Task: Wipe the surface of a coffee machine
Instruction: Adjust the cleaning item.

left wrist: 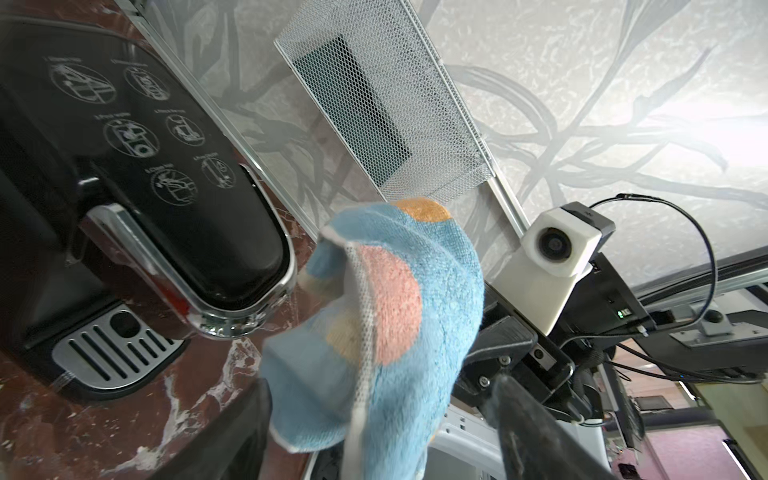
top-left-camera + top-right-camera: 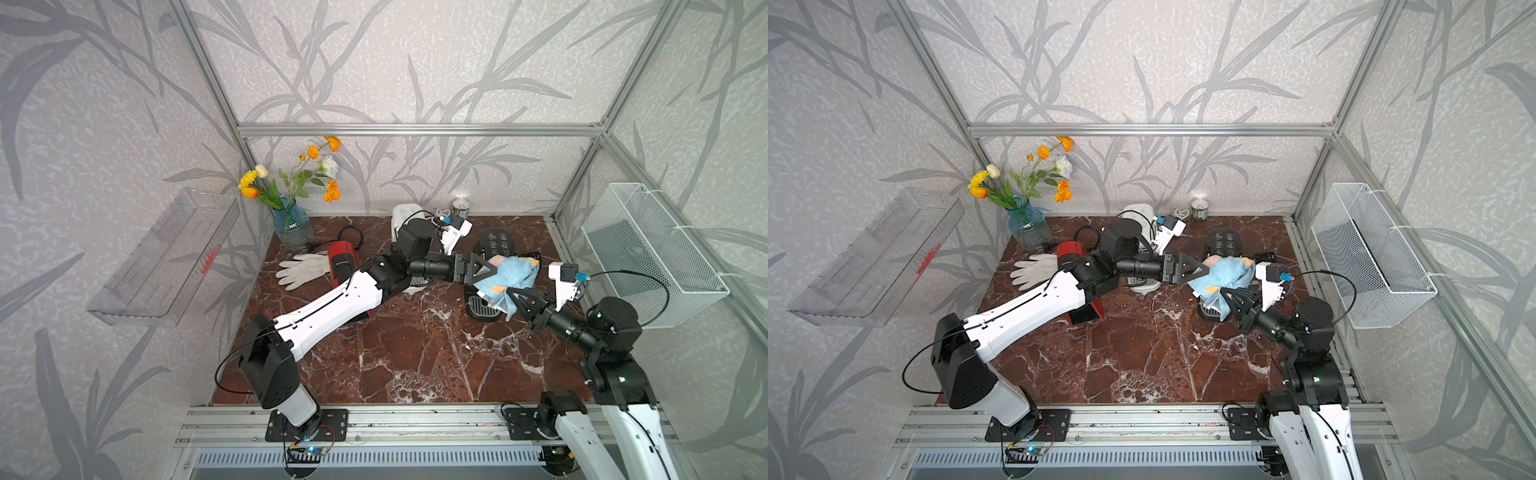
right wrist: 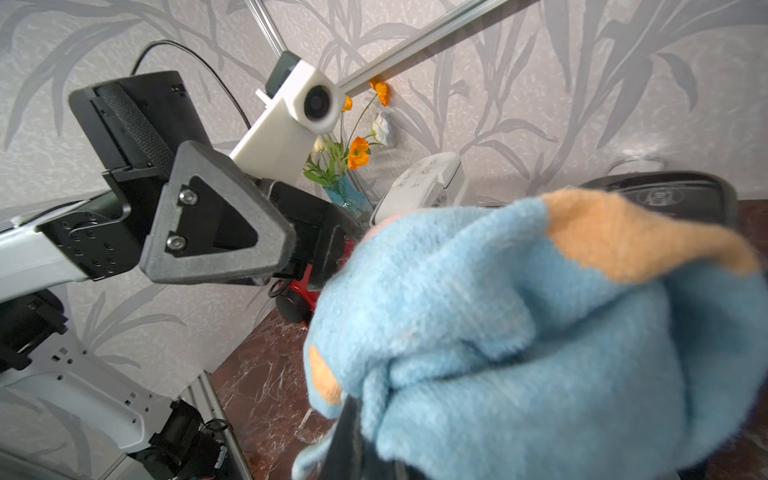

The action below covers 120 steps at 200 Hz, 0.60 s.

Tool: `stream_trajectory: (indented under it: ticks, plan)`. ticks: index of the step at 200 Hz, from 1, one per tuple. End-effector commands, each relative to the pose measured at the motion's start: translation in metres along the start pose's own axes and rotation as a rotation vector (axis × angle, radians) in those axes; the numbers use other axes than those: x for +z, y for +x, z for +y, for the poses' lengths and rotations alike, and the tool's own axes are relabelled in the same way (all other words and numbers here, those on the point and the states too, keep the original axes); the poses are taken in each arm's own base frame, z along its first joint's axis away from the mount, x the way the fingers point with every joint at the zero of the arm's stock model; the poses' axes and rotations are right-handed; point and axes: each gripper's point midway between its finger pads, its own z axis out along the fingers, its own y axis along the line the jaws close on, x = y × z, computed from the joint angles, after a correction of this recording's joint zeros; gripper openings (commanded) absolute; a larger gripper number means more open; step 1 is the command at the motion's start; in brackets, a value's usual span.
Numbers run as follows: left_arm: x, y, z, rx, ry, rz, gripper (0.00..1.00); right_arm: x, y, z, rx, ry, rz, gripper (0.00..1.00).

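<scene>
- Nearest the front rail, the red-brown marbled surface (image 2: 395,353) is seen stretching between the two arm bases.
- Further in, the right end effector (image 2: 516,300) is clamped on a gathered bunch of the soft blue terry cloth with orange and pink patches (image 2: 509,274). The cloth is held off the surface.
- The cloth is found just beside the chrome-trimmed front of the black coffee machine (image 2: 496,245). Whether the two touch cannot be told.
- The left end effector (image 2: 487,270) is placed at the cloth's other side, with its fingers spread wide and fabric hanging between them. In the left wrist view a gap is seen at one finger, so no pinch is judged there.
- The cloth is judged light, limp and easily folded. A firm hold on a bunched part is advised, with a loose flap left free for wiping.
- The machine is judged rigid, glossy and perhaps easily shoved. Gentle pressure is advised, kept off the slotted metal drip tray (image 1: 112,353), which may be loose.
- Behind, a red coffee machine (image 2: 343,259), white gloves (image 2: 301,270) and a blue glass vase of flowers (image 2: 291,226) are set well apart from the work.
</scene>
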Motion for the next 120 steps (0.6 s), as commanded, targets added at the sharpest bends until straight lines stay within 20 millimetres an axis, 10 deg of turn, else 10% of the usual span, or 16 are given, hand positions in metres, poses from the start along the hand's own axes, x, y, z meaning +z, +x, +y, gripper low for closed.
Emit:
stream_trajectory:
  ticks: [1,69,120]
  plan:
    - [0.005,-0.006,-0.031,0.001,0.118,0.005,0.83,0.002,-0.008,0.021,-0.026,-0.11,-0.019,0.0]
    - [0.038,-0.005,-0.032,-0.035,0.164,0.052,0.79,0.017,0.0,0.048,-0.024,-0.23,0.005,0.0]
    - [0.041,0.001,-0.028,-0.054,0.188,0.062,0.17,0.024,0.001,0.033,-0.009,-0.18,-0.014,0.0]
